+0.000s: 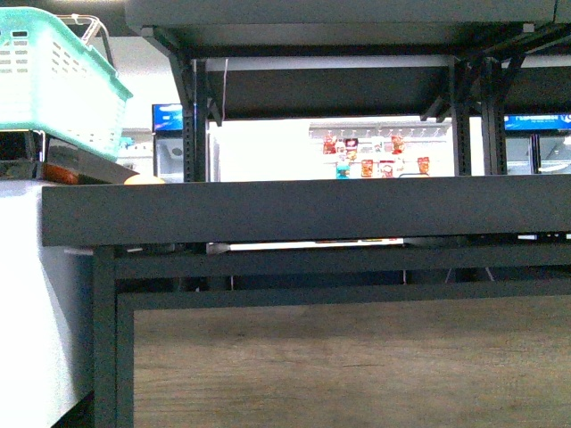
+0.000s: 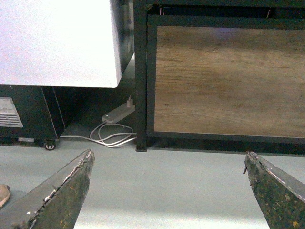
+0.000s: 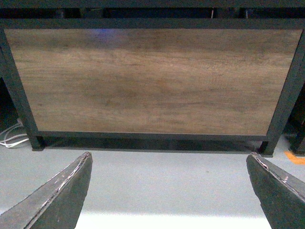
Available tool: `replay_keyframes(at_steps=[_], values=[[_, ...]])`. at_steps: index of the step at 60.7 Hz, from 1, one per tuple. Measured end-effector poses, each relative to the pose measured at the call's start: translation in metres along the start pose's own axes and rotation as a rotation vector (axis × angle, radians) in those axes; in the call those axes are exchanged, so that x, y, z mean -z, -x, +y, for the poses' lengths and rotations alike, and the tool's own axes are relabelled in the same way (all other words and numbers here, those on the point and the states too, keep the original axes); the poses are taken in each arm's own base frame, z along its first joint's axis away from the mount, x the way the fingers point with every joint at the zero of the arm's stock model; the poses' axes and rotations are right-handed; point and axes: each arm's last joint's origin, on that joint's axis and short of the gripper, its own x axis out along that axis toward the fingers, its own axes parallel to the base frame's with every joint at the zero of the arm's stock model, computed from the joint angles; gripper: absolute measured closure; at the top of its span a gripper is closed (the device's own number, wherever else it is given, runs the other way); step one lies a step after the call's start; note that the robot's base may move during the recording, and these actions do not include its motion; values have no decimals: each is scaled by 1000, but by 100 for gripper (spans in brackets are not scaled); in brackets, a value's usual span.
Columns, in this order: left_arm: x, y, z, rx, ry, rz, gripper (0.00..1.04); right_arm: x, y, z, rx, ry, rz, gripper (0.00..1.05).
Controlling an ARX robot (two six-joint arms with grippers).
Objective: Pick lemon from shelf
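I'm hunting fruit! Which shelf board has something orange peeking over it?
The lower tier: an orange lump peeks over its front lip at the left. The upper tier shows only its underside.

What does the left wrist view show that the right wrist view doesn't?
Left wrist only: a white power strip, a white cabinet and a caster. Right wrist only: an orange floor mark and the shelf's wooden panel at full width. Both: that panel, grey floor, and an open, empty tool, the left tool and right tool respectively.
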Motion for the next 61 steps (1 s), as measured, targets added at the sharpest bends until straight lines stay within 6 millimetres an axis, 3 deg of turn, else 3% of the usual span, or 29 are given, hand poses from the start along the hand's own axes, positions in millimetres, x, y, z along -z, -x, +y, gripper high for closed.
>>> replay_keyframes(at_steps=[61], values=[[0, 0, 0, 0, 0, 0, 8, 0, 0, 0, 0, 0, 0, 7]])
